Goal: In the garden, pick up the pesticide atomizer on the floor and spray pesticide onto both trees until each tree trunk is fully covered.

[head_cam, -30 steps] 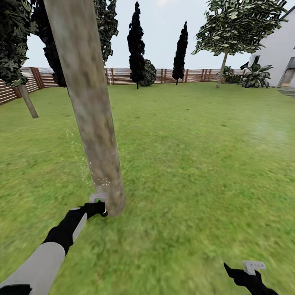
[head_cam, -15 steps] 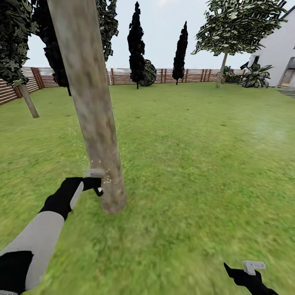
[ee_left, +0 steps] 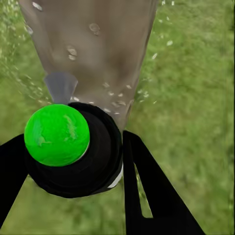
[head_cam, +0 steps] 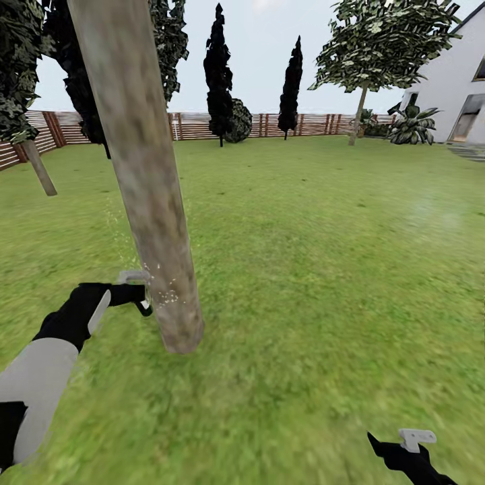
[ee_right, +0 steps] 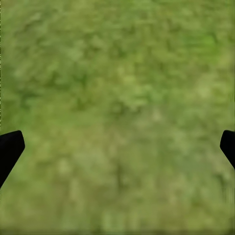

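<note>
A thick mottled grey-beige tree trunk (head_cam: 151,202) leans up out of the lawn close in front of me. My left gripper (head_cam: 138,296) sits against the trunk's left side a little above the base, shut on the pesticide atomizer (ee_left: 68,147). In the left wrist view the atomizer is a dark round body with a bright green cap, pointed at the trunk (ee_left: 93,44). Pale droplets speckle the bark and the air around it. A second leaning trunk (head_cam: 39,172) stands far left by the fence. My right gripper (head_cam: 404,451) hangs low at the right, open over bare grass (ee_right: 117,98).
Green lawn (head_cam: 323,236) stretches to a brown slat fence (head_cam: 202,126). Slim dark cypress-like trees (head_cam: 219,74) stand along the fence. A light-leaved tree (head_cam: 377,47) and a white house (head_cam: 458,87) are at the far right.
My left gripper with the atomizer has risen along the trunk and shifted left. The head view has swung slightly. The right gripper has stayed put.
</note>
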You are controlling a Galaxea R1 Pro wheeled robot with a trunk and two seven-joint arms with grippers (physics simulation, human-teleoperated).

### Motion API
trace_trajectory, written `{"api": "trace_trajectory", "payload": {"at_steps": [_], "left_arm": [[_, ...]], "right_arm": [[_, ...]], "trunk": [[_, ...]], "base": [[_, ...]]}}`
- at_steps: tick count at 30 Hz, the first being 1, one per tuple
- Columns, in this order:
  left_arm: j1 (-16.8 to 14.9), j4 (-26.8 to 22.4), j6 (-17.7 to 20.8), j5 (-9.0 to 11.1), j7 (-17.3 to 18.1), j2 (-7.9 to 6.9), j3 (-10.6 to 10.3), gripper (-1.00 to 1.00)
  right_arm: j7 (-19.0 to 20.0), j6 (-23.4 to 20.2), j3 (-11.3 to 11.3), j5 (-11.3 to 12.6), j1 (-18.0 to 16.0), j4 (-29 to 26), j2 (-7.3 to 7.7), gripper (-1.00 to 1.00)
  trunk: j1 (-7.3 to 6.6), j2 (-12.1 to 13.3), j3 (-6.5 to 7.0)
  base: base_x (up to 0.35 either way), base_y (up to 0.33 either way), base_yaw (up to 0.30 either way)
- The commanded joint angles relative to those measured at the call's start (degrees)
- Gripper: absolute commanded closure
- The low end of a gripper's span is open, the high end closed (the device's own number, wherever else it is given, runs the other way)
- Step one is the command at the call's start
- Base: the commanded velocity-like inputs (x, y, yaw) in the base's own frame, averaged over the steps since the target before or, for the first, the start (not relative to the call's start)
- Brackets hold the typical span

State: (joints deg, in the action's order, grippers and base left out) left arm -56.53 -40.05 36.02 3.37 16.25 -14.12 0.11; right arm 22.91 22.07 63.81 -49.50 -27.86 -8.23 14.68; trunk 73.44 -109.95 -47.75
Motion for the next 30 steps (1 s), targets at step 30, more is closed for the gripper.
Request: {"api": "trace_trajectory", "payload": {"at_steps": [30], "left_arm": [[-10.9, -4.4, 5.6, -1.5, 3.2, -0.46, -3.1, 1.00]], "right_arm": [[0.0, 0.0, -0.1, 0.0, 1.1, 0.8, -0.18, -1.00]], "trunk": [[0.00, 0.0, -0.01]], "base": [[-0.026, 0.000, 0.000]]}}
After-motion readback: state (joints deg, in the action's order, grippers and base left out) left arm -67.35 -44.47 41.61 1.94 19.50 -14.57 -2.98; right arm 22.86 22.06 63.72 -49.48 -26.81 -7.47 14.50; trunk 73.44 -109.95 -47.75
